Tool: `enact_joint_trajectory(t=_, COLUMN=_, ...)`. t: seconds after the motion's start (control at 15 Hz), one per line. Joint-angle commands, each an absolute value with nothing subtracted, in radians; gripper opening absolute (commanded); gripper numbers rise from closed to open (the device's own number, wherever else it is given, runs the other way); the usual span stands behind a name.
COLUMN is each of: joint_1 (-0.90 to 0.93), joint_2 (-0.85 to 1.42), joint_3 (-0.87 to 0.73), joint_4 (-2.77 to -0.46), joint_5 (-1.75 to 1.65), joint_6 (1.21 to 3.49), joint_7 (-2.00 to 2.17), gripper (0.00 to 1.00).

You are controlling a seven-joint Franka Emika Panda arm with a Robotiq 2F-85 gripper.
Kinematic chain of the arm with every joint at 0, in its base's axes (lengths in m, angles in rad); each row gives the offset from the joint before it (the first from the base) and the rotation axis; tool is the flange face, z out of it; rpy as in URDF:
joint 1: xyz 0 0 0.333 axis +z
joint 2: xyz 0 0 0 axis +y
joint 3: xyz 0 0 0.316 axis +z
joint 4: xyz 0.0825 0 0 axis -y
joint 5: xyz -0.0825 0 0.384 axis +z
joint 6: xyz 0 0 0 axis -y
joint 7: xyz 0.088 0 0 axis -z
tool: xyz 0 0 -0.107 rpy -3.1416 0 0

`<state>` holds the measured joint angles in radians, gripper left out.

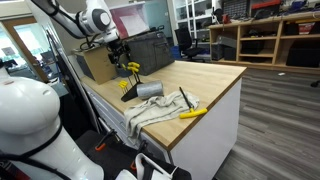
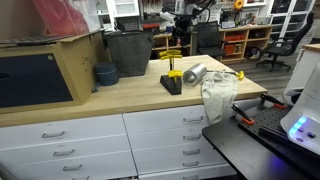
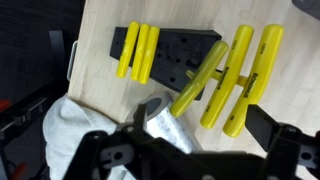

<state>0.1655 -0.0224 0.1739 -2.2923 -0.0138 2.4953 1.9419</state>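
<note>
A black tool rack (image 3: 175, 55) stands on the wooden counter (image 1: 205, 80) and carries several yellow-handled tools (image 3: 240, 75). It shows in both exterior views (image 1: 127, 90) (image 2: 172, 83). A silver metal cylinder (image 3: 165, 125) lies beside the rack, partly on a light grey cloth (image 3: 65, 130). The cylinder (image 1: 150, 91) (image 2: 195, 73) and the cloth (image 1: 150, 112) (image 2: 218, 95) also show in both exterior views. A loose yellow tool (image 1: 192, 113) lies on the cloth. My gripper (image 3: 190, 150) is open and empty. It hangs above the rack and the cylinder (image 1: 118, 52) (image 2: 180, 35).
A black bin (image 1: 145, 50) and a cardboard box (image 1: 100, 66) stand at the back of the counter. A blue container (image 2: 105, 73) sits next to a large cardboard box (image 2: 45, 65). The cloth hangs over the counter's edge. Shelves and office chairs stand behind.
</note>
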Motion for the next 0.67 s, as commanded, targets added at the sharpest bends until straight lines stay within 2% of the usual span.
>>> enact_joint_trajectory(t=0.0, joint_1=0.169, joint_2=-0.122, joint_3=0.178, joint_4=-2.316, joint_5=0.015, joint_6=2.463, joint_7=1.849, gripper=1.0)
enact_joint_trajectory(t=0.4, joint_1=0.165, joint_2=-0.177, joint_3=0.148, joint_4=-2.296, joint_5=0.088, joint_6=2.338, joint_7=1.504, gripper=1.0)
enact_joint_trajectory(t=0.6, joint_1=0.207, joint_2=-0.187, joint_3=0.075, joint_4=-2.291, joint_5=0.165, joint_6=2.259, joint_7=1.264, gripper=1.0)
